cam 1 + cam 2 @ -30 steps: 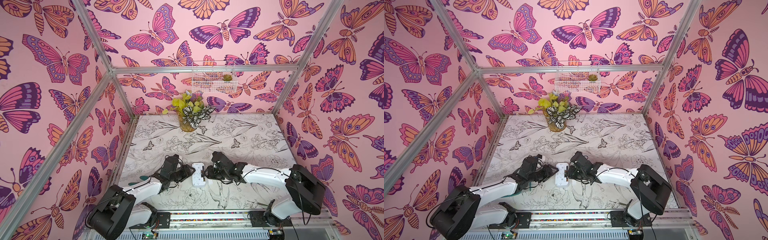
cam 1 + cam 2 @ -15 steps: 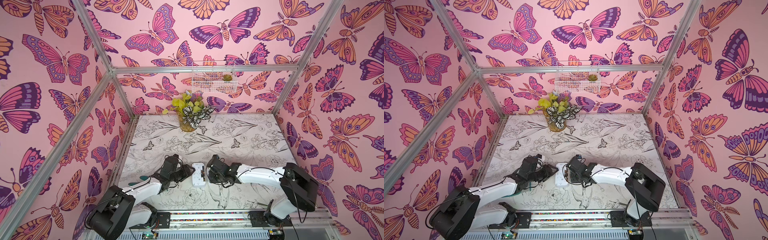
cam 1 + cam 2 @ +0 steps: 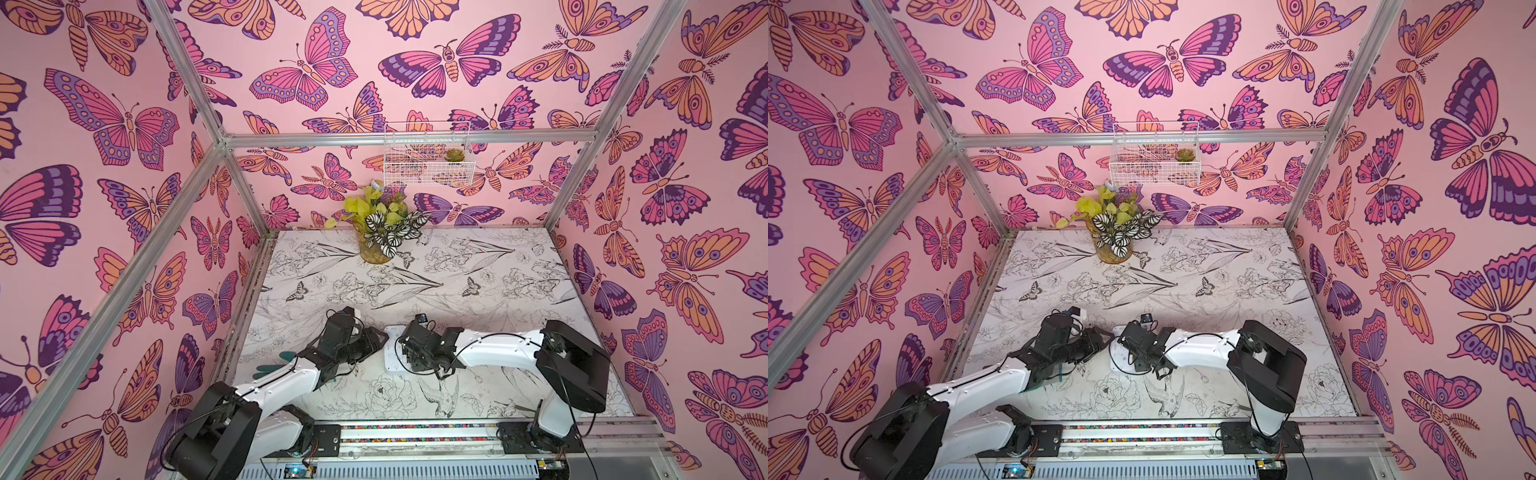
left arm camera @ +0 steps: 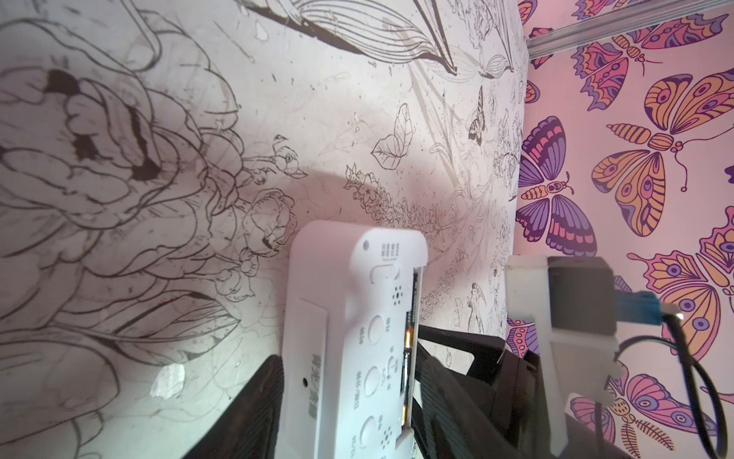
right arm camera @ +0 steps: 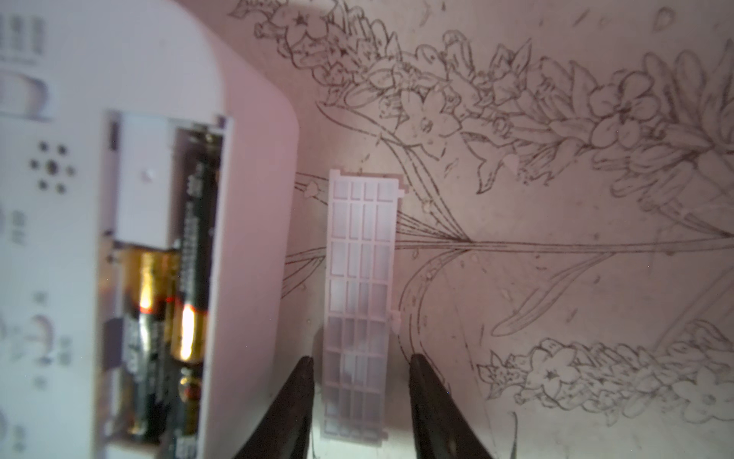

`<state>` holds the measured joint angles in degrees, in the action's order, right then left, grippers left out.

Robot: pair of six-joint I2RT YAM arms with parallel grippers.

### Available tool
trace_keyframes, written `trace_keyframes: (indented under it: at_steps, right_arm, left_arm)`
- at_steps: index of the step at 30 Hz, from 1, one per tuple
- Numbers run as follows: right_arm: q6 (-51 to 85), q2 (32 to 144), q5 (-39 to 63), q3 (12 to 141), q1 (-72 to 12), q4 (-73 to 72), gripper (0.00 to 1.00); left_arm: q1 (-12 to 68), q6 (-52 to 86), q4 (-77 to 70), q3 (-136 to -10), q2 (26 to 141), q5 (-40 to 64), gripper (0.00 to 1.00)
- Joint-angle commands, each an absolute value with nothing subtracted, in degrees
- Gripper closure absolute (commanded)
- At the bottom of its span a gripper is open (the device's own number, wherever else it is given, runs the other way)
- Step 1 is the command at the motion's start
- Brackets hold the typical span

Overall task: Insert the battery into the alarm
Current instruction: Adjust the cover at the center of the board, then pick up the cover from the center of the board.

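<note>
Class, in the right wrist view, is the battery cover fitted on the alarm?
No: the battery cover lies loose beside the alarm, whose compartment stands open.

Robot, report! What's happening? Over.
Left tool beside white rounded-rectangle alarm, grip unclear. Right tool open astride white ribbed battery cover. Black-and-gold batteries already seated. Nothing blocking.

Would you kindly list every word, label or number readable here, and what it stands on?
Small button labels on the back of the alarm: too small to read.
Chinese characters along the alarm's edge: too blurred to quote.
Print on the batteries: blurred.
Nothing else legible.
</note>
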<state>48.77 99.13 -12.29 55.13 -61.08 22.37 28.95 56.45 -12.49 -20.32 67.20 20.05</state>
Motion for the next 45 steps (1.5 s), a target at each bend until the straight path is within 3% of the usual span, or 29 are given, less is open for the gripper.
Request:
trace_keyframes:
  at_steps: [1,6,14,24,29,35,45]
  right_arm:
    - [50.0,101.0,-12.1,55.4,-61.9,24.5,0.65]
    - [51.3,100.9,-13.1,54.1,-62.3,26.3,0.75]
    - [52.6,98.4,-17.7,51.8,-63.1,32.2,0.76]
    - [53.4,89.0,-16.7,47.5,-63.2,31.0,0.72]
    - [52.9,84.8,-17.8,47.9,-63.6,30.9,0.64]
    - [51.4,87.4,-17.8,48.3,-64.1,29.9,0.56]
    - [51.1,92.8,-14.8,47.0,-64.0,26.1,0.58]
  left_arm:
    - [29.1,56.3,-10.8,-19.4,65.8,19.1,0.42]
    - [29.2,57.0,-9.1,-19.4,63.3,19.3,0.42]
    - [32.1,57.5,-5.4,-20.5,58.8,16.0,0.42]
    - [35.8,58.2,-4.5,-22.3,58.1,14.2,0.42]
    - [36.1,58.5,-4.0,-22.2,56.8,13.5,0.42]
    - [36.2,59.0,-3.9,-22.1,56.4,13.6,0.41]
    - [37.0,59.4,-4.0,-22.8,56.4,13.8,0.41]
